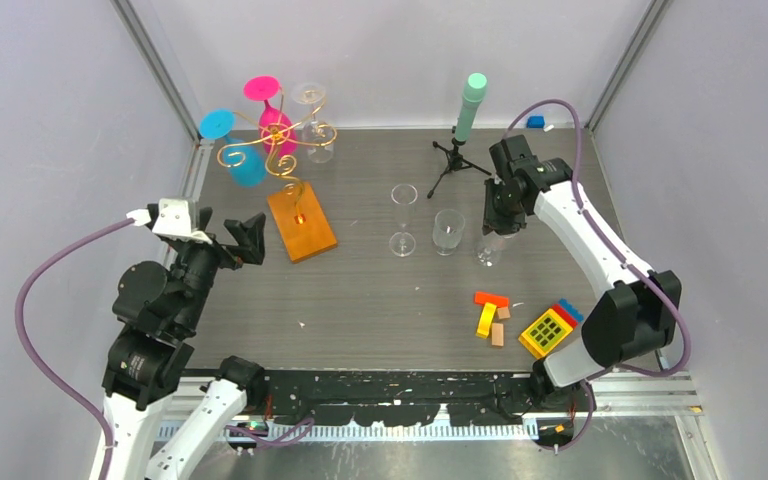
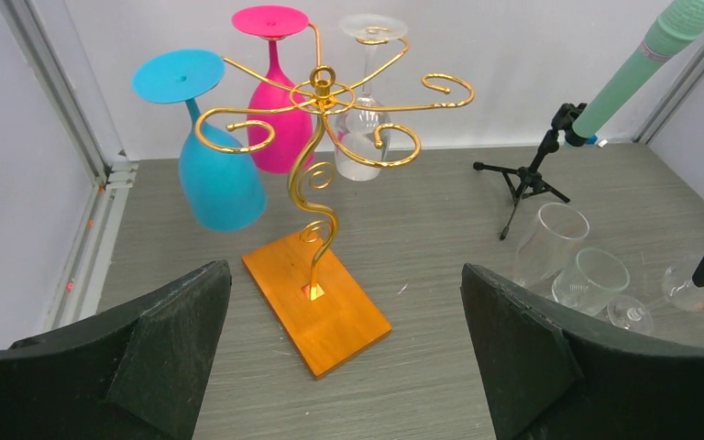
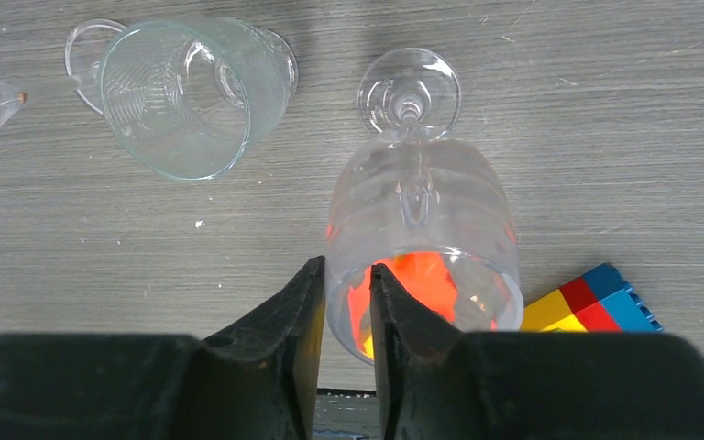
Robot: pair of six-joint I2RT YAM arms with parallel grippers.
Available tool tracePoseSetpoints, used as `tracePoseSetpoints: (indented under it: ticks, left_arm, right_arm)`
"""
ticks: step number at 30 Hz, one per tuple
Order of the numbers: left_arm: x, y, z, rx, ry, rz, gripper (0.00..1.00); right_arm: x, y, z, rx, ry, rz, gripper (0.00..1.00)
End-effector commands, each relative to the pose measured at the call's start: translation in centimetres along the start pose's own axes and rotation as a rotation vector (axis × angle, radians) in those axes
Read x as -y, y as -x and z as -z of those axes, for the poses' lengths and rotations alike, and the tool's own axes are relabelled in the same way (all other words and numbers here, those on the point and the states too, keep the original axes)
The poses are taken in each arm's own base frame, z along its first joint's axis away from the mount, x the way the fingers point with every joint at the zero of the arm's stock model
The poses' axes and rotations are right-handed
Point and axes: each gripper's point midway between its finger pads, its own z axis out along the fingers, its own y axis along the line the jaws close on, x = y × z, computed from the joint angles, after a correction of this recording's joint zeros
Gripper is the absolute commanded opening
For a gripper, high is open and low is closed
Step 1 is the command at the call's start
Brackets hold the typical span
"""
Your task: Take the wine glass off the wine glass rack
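The wine glass rack (image 1: 282, 150) is a gold wire stand on an orange wooden base (image 1: 301, 222) at the back left. A blue glass (image 1: 247, 165), a pink glass (image 1: 276, 128) and a clear glass (image 1: 315, 140) hang upside down from its arms. In the left wrist view the rack (image 2: 316, 211) stands straight ahead. My left gripper (image 1: 230, 232) is open and empty, just left of the base (image 2: 316, 302). My right gripper (image 1: 500, 215) is opening at the rim of a clear wine glass (image 3: 422, 229), one finger inside the bowl. That glass (image 1: 490, 247) is tilted at the table right of centre.
A stemmed clear glass (image 1: 402, 215) and a clear tumbler (image 1: 448, 230) stand mid-table. A black tripod with a mint-green cylinder (image 1: 465, 130) stands behind them. Coloured toy blocks (image 1: 490, 315) and a yellow block (image 1: 550, 328) lie at the front right. Walls enclose the table.
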Motion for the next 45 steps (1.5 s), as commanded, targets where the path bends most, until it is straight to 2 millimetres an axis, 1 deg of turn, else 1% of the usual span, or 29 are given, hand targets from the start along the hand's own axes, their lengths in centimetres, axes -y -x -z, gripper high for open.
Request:
tracePoseSetpoints:
  ticks: [1,5,11,15,18,20,23,24,25,26,27,28,29,30,31,32,33,35,36,37,38,39,40,41,42,43,44,45]
  left_arm:
    - [-0.2,1.0,-0.2,0.018,0.015,-0.013,1.0]
    - [-0.3,1.3,-0.5,0.014,0.026,-0.013,1.0]
    - [-1.0,1.9,-1.2,-0.009,0.076,-0.014,1.0]
    - [-1.8,1.9,-2.0,-0.036,0.136,-0.007,1.0]
    - [-1.8,2.1,-2.6,-0.047,0.151,0.003,1.0]
    - [-1.6,2.6,-3.0,-0.063,0.155,0.023,1.0]
    - [-0.4,3.3,-3.8,-0.152,0.113,0.039,1.0]
    - [0.0,3.9,-4.3,-0.161,0.105,0.043,1.0]
    - [0.3,4.0,-4.8,-0.186,0.097,0.04,1.0]
    - [0.4,3.5,-5.7,-0.234,0.105,0.031,1.0]
    - [0.5,4.1,-6.0,-0.242,0.106,0.032,1.0]
    - [0.7,4.2,-6.5,-0.262,0.104,0.03,0.99]
    - [0.9,4.4,-7.1,-0.279,0.101,0.028,1.0]
    - [1.1,4.3,-8.1,-0.301,0.101,0.027,1.0]
    - [1.2,4.6,-8.7,-0.308,0.099,0.028,1.0]
    - [1.2,4.8,-9.4,-0.316,0.103,0.029,1.0]
    - [1.0,5.2,-10.1,-0.316,0.108,0.042,1.0]
    - [0.0,5.0,-11.5,-0.336,0.12,0.085,1.0]
    - [-0.7,4.8,-12.1,-0.345,0.12,0.118,1.0]
    - [-1.6,4.7,-12.8,-0.346,0.128,0.158,1.0]
    - [-2.3,4.7,-13.2,-0.341,0.11,0.205,1.0]
    - [-3.7,4.8,-13.5,-0.33,0.128,0.252,1.0]
    - [-5.7,5.1,-13.9,-0.304,0.148,0.306,1.0]
    - [-6.3,5.1,-14.1,-0.297,0.148,0.35,1.0]
    - [-7.0,5.3,-14.2,-0.284,0.135,0.397,1.0]
    - [-8.2,5.6,-14.3,-0.258,0.145,0.427,1.0]
    - [-9.0,5.5,-14.6,-0.248,0.151,0.454,1.0]
    - [-9.7,5.3,-14.7,-0.241,0.157,0.487,1.0]
  right_arm:
    - [-0.2,1.7,0.9,0.037,0.001,0.024,0.33]
    - [-0.6,2.7,1.1,0.056,0.012,0.024,0.36]
    - [-1.2,4.6,2.5,0.123,0.034,0.013,0.41]
    - [-1.2,6.0,4.5,0.194,0.046,-0.004,0.43]
    - [-1.3,6.9,5.9,0.247,0.06,-0.022,0.45]
    - [-1.3,7.3,6.9,0.288,0.069,-0.036,0.46]
    - [-1.0,8.0,8.7,0.365,0.075,-0.086,0.47]
    - [-1.0,7.8,8.7,0.368,0.078,-0.097,0.47]
    - [-1.3,7.8,9.5,0.396,0.108,-0.117,0.47]
    - [-1.5,7.4,9.5,0.392,0.13,-0.125,0.47]
    - [-1.8,7.5,10.4,0.425,0.163,-0.145,0.47]
    - [-1.9,6.9,10.0,0.417,0.176,-0.151,0.47]
    - [-2.3,6.9,11.0,0.444,0.22,-0.162,0.47]
    - [-2.5,6.2,10.7,0.429,0.24,-0.163,0.47]
    - [-2.6,5.9,11.0,0.441,0.26,-0.17,0.47]
    - [-3.3,5.5,11.2,0.431,0.306,-0.161,0.47]
    - [-3.4,4.9,11.4,0.426,0.323,-0.158,0.47]
    - [-4.0,4.0,11.7,0.409,0.369,-0.139,0.47]
    - [-4.2,3.6,12.2,0.41,0.393,-0.132,0.47]
    - [-4.2,3.2,12.0,0.401,0.398,-0.131,0.47]
    - [-4.4,3.0,12.6,0.412,0.422,-0.134,0.47]
    - [-4.4,2.5,12.3,0.402,0.428,-0.136,0.47]
    - [-4.7,2.3,12.9,0.41,0.458,-0.136,0.47]
    - [-4.7,1.9,12.7,0.401,0.466,-0.137,0.47]
    - [-4.9,1.7,13.1,0.409,0.485,-0.139,0.47]
    - [-4.8,1.3,12.8,0.401,0.485,-0.143,0.47]
    - [-4.8,1.2,13.1,0.408,0.492,-0.147,0.47]
    - [-4.7,1.0,12.8,0.404,0.489,-0.15,0.47]
